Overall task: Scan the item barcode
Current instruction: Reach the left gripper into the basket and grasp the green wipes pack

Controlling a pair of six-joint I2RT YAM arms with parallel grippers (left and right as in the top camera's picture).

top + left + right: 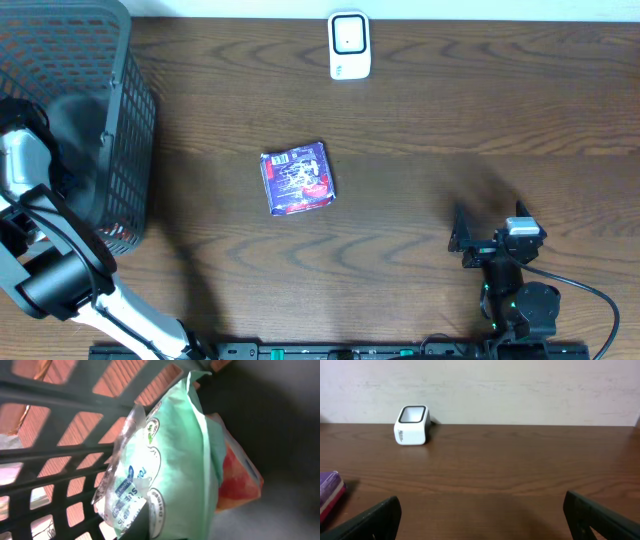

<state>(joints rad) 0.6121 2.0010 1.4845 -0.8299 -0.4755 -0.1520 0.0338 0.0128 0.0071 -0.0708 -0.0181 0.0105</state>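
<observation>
My left gripper [156, 527] is down inside the black mesh basket [128, 90] and shut on a pale green packet [180, 460]. A clear crinkled edge of the packet lies against the basket wall [65, 445]. One dark finger [150, 522] shows at the packet's lower edge. In the overhead view the left arm [22, 165] shows, reaching into the basket. The white barcode scanner [349, 45] [412, 425] stands at the table's far edge. My right gripper [478, 240] [482, 515] rests open near the front right, nothing between its fingers.
A purple packet [297, 178] [330, 491] lies flat mid-table. An orange packet [239, 480] sits behind the green one in the basket. The basket fills the table's far left corner.
</observation>
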